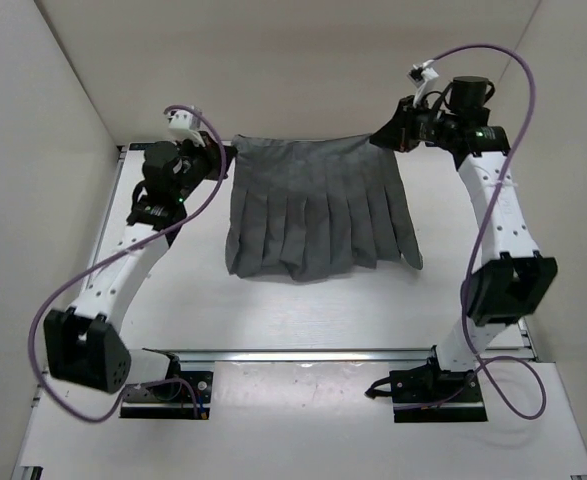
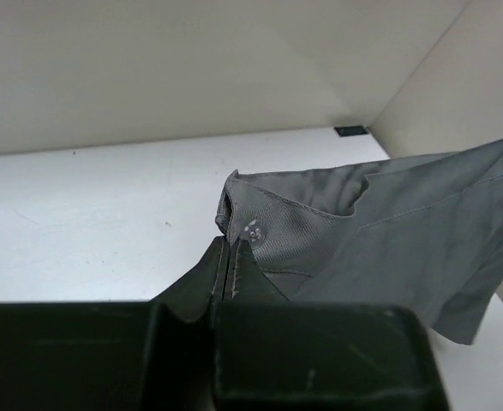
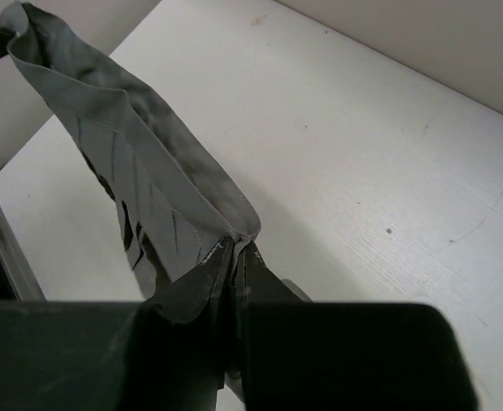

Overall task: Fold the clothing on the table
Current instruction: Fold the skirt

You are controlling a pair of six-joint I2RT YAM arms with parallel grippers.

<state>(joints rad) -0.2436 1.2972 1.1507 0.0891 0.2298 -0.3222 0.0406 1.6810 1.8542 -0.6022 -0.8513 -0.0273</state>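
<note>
Two corners of the grey pleated skirt [image 1: 318,210] are pinched, one by each arm. The left tool [image 1: 223,155] is clamped on its end of the waistband [image 1: 303,141], and the left wrist view shows the fingers pressed together on the cloth just below a small round fastener. The right tool [image 1: 385,135] is clamped on the opposite end, with the fabric bunched into its closed tips in the right wrist view. The waistband is stretched almost straight between them, near the back wall [image 1: 303,60]. The skirt hangs from that line with its pleats fanning toward the hem [image 1: 303,268], above the far half of the white surface [image 1: 303,320]. A shadow lies under the hem, but I cannot tell whether the hem brushes the surface or hangs just clear of it. I judge this to be the lift-and-spread step that comes ahead of a fold, with no fold made yet. The next move likely calls for both arms to travel together at matched height and spacing. That keeps the waistband taut while the hem is laid down first and the upper part is brought over it. If either arm runs ahead, the pleats may skew or a corner may pull free.
</note>
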